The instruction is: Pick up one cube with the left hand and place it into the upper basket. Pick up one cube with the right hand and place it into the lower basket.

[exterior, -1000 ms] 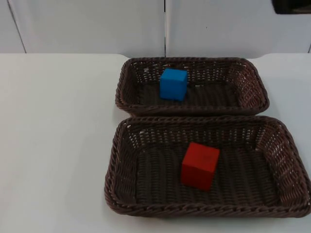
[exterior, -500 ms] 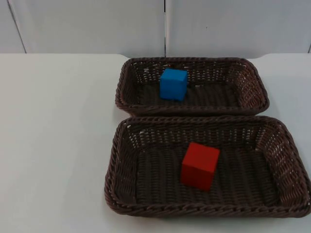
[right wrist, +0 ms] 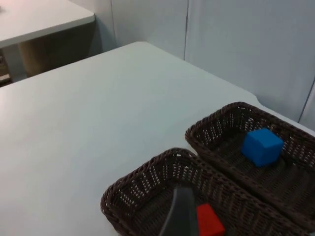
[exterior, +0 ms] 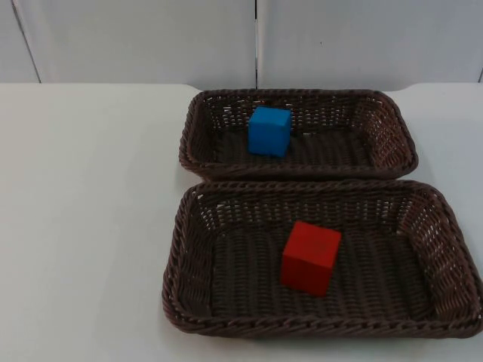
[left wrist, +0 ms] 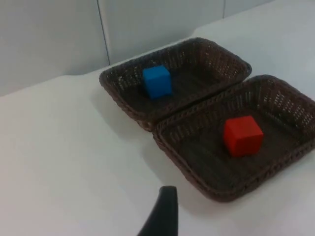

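two dark brown woven wicker baskets, both rectangular with rounded corners and ribbed walls, sit touching long side to long side on a smooth white table [exterior: 90,226]. the far basket [exterior: 392,124] holds one blue cube [exterior: 269,130], matte and sharp-edged, toward its left half. the near basket [exterior: 181,249] holds one red cube [exterior: 310,257] near its middle, turned slightly. the near basket's right rim is cut off in the top view. the left gripper [left wrist: 162,216] hangs above bare table, well apart from the baskets, one black fingertip in sight; whether it is apart or together cannot be told. the right gripper [right wrist: 179,214] hangs clear of the baskets, a single blurred fingertip overlapping the red cube in its wrist view, its state likewise unclear. a grey panelled wall [exterior: 151,38] closes the far side.
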Controlling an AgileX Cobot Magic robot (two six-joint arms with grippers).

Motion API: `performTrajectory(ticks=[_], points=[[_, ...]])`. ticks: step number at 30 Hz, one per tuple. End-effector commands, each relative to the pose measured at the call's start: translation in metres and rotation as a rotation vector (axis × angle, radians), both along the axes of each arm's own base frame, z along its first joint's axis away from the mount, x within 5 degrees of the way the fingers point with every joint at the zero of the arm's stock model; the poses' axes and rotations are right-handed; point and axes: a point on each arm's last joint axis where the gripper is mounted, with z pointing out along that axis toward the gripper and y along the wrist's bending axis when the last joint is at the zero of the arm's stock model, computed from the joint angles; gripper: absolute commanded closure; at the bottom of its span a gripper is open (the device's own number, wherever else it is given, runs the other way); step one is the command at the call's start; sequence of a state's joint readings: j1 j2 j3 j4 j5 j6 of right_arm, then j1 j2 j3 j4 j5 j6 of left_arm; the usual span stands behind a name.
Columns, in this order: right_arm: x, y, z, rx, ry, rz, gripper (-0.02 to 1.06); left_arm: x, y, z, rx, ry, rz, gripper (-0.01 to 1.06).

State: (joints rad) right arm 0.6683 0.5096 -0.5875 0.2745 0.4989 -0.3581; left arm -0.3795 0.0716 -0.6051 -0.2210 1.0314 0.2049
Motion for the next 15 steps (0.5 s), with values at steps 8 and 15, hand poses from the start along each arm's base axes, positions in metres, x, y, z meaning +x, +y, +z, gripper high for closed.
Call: performTrajectory(ticks=[8, 15], points=[[-0.017, -0.022, -0.003, -0.026, 0.016, -0.076, 0.4, -0.009, 0.013, -0.01, -0.008, 0.023, 0.107, 0.25], [-0.032, -0.038, -0.005, -0.036, -0.004, -0.105, 0.4, 0.003, 0.01, -0.032, 0.014, 0.087, 0.13, 0.25]])
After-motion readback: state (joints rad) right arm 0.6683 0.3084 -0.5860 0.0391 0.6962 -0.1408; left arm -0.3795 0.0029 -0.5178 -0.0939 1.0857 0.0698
